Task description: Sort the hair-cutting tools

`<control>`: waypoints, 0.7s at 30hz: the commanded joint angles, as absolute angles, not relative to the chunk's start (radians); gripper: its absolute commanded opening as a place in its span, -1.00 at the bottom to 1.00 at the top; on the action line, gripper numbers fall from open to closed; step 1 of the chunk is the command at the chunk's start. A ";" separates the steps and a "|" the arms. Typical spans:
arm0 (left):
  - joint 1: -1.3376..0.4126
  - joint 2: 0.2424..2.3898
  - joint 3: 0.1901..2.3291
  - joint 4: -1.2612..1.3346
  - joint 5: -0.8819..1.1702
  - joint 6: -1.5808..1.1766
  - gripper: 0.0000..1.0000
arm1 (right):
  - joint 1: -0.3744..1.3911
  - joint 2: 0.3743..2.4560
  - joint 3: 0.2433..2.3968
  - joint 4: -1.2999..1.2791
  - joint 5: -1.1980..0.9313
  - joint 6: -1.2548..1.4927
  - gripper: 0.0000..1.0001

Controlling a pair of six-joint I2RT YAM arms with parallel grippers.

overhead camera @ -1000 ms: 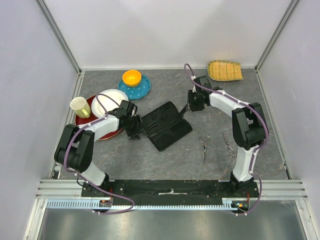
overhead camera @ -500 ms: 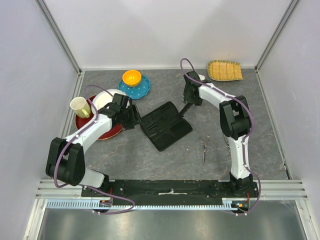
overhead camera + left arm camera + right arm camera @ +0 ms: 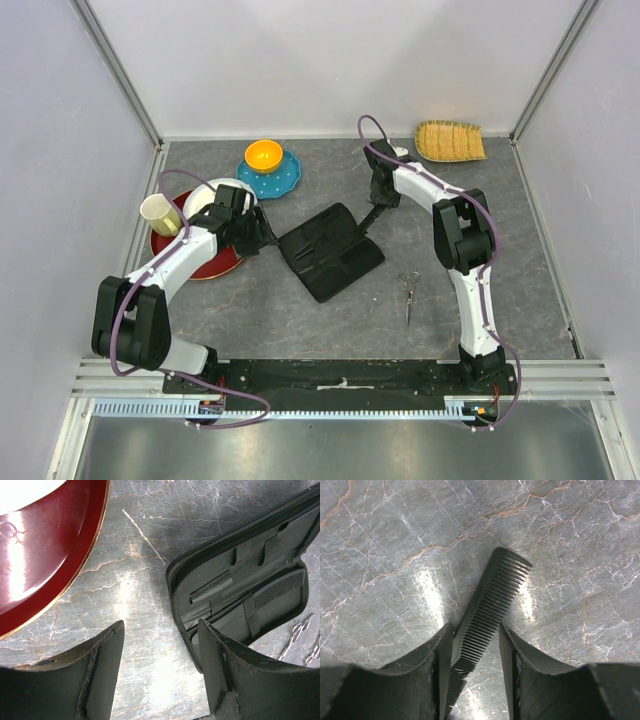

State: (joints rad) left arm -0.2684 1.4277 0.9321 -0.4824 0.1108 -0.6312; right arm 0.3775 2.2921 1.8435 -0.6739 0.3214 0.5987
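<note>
Top view first: the right end effector (image 3: 377, 207) is over the far part of the surface (image 3: 300, 310). A black comb (image 3: 371, 217) pokes out below it toward the open case (image 3: 330, 250). One pair of scissors (image 3: 408, 288) lies well behind it, back toward the arm bases. The left end effector (image 3: 260, 240) sits just beside the case's other edge.

Left wrist view: it's spread wide with only bare surface in between. The case is just ahead and to its right, with a second comb (image 3: 279, 586) strapped inside. If it pushes forward, I reckon one finger clips the zip rim and shoves the whole case.

Right wrist view: the comb runs between the fingers, spine against one and teeth toward the other. I can't tell if it's properly pinched. If it's a loose hold near one end, it could swing or slip out.
</note>
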 commanded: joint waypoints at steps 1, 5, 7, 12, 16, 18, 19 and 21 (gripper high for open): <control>-0.258 1.402 0.953 -0.462 0.124 -0.578 0.36 | 0.331 2.281 1.766 -0.741 0.286 0.513 -0.10; -0.252 1.407 0.943 -0.459 0.138 -0.572 0.36 | 0.290 2.252 1.733 -0.726 0.259 0.398 -0.11; -0.252 1.410 0.942 -0.456 0.149 -0.569 0.36 | 0.262 2.253 1.726 -0.724 0.235 0.353 -0.12; -0.250 1.414 0.936 -0.457 0.161 -0.561 0.36 | 0.218 2.229 1.687 -0.707 0.124 0.197 -0.12; -0.250 1.416 0.934 -0.457 0.172 -0.557 0.35 | 0.206 2.214 1.652 -0.704 0.042 0.088 -0.17; -0.250 1.416 0.934 -0.457 0.173 -0.552 0.35 | 0.206 2.198 1.640 -0.701 0.019 0.046 -0.19; -0.250 1.416 0.934 -0.456 0.173 -0.549 0.35 | 0.206 2.183 1.625 -0.701 0.005 0.032 -0.24; -0.252 1.417 0.936 -0.457 0.173 -0.545 0.35 | 0.206 2.168 1.611 -0.698 0.026 0.049 -0.29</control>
State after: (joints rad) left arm -0.2546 1.4277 0.9321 -0.4805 0.1612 -0.5957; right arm 0.2108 2.1845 1.6733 -0.6128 0.0467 0.1303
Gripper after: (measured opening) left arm 0.676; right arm 0.381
